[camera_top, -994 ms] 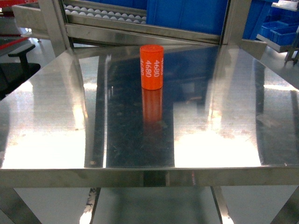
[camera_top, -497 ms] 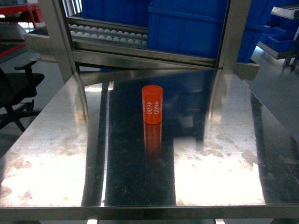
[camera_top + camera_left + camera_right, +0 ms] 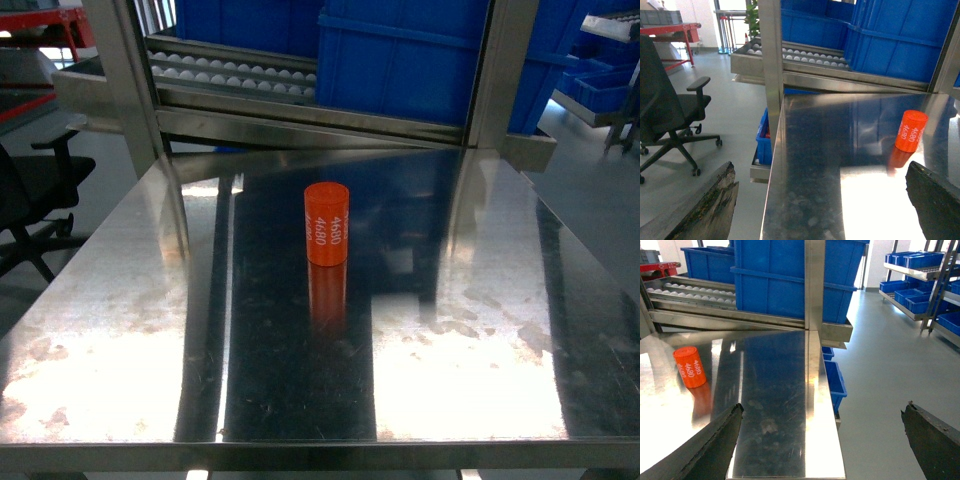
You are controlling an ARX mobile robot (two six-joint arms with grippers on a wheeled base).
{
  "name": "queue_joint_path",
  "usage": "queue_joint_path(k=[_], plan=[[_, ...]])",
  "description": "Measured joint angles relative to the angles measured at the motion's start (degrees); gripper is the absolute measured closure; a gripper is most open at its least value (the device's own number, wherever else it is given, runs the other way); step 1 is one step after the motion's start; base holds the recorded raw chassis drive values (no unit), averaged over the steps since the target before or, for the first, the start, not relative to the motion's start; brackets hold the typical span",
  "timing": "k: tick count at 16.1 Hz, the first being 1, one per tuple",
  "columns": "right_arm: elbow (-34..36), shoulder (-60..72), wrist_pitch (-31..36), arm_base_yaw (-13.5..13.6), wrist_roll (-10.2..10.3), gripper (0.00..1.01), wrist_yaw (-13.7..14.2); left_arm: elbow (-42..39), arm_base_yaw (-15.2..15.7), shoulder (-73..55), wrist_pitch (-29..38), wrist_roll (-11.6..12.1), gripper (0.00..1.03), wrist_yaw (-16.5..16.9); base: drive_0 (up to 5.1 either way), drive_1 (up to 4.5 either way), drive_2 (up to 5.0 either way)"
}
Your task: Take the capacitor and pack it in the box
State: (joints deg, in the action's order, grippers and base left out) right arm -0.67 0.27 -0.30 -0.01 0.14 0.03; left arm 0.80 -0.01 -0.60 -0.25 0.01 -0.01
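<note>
An orange cylindrical capacitor point(image 3: 327, 224) marked 4680 stands upright near the middle of the steel table point(image 3: 120, 300). The left wrist view has the capacitor point(image 3: 911, 131) ahead and to the right, above the right finger point(image 3: 935, 195). My left gripper point(image 3: 821, 172) is open over the table's left edge with nothing between its fingers. In the right wrist view the capacitor point(image 3: 689, 367) stands far left. My right gripper point(image 3: 825, 407) is open over the table's right edge, also empty. Neither gripper shows in the head view. The box is out of view.
Big blue crates point(image 3: 400, 60) and a roller conveyor point(image 3: 230, 75) sit behind the table, between steel uprights point(image 3: 120, 70). A black office chair point(image 3: 665, 110) stands on the floor to the left. Shelves with blue bins point(image 3: 915, 285) line the right side.
Since one second ago the head view has shifted, so the capacitor sits lower in the frame and more of the crates show. Nothing has moved in the last half second.
</note>
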Motion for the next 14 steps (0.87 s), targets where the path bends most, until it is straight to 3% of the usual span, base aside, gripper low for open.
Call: queue_joint_path(k=[10, 12, 14], plan=[[0.00, 0.00, -0.02, 0.00, 0.02, 0.03, 0.00, 0.59, -0.57, -3.37, -0.39, 0.00, 0.05, -0.35, 0.0, 0.00, 0.0], [0.00, 0.00, -0.02, 0.00, 0.00, 0.03, 0.00, 3.61, -4.00, -32.76, 25.33, -1.44, 0.05, -2.89, 0.0, 0.00, 0.0], [0.00, 0.00, 0.02, 0.00, 0.00, 0.03, -0.02, 9.31, -8.02, -51.28, 40.83, -2.86, 0.05, -3.41, 0.0, 0.00, 0.0]])
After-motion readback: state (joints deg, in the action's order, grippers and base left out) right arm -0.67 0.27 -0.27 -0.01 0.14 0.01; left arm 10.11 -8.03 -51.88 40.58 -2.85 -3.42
